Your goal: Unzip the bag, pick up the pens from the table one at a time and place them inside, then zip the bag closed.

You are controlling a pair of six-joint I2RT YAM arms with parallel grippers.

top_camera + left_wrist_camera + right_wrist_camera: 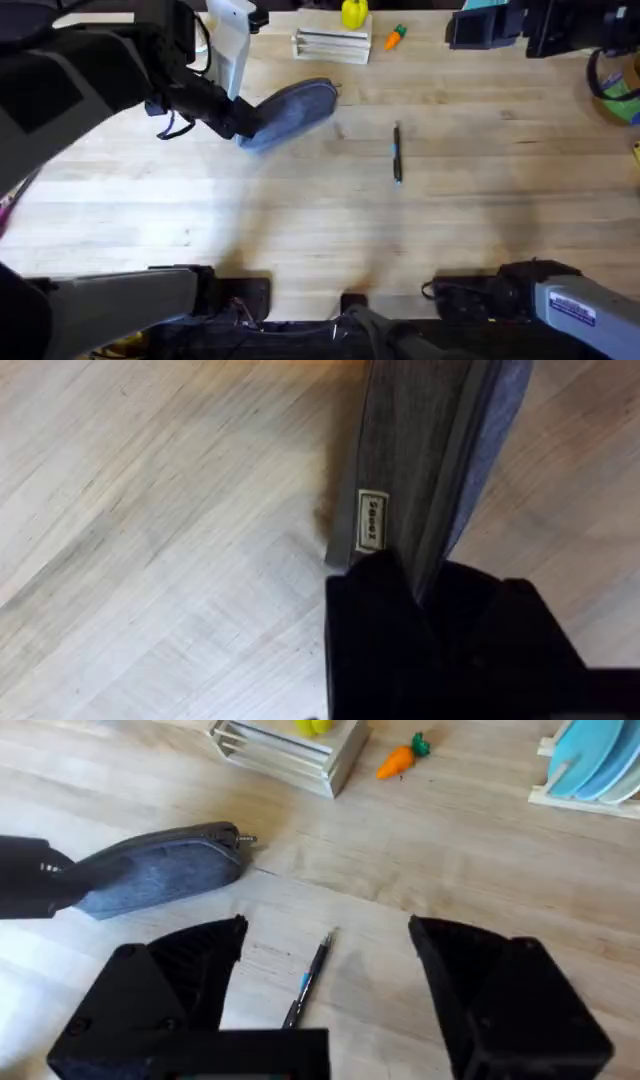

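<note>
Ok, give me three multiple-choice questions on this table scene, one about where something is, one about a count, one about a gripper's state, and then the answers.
1. Where does the pen lie on the table?
A. inside the bag
B. on bare wood, apart from the bag
C. on top of the wooden crate

2. How many pens lie on the tabletop?
A. one
B. three
C. five

3. What is the left gripper doing?
A. hanging open, away from everything
B. shut on the pen
C. shut on one end of the bag

Answers:
1. B, the overhead view shows bare wood between pen and bag.
2. A, a single thin pen shows in the overhead and right wrist views.
3. C, the left wrist view shows its fingers clamped on the bag's end by the label, while the right gripper hangs open away from the pen.
</note>
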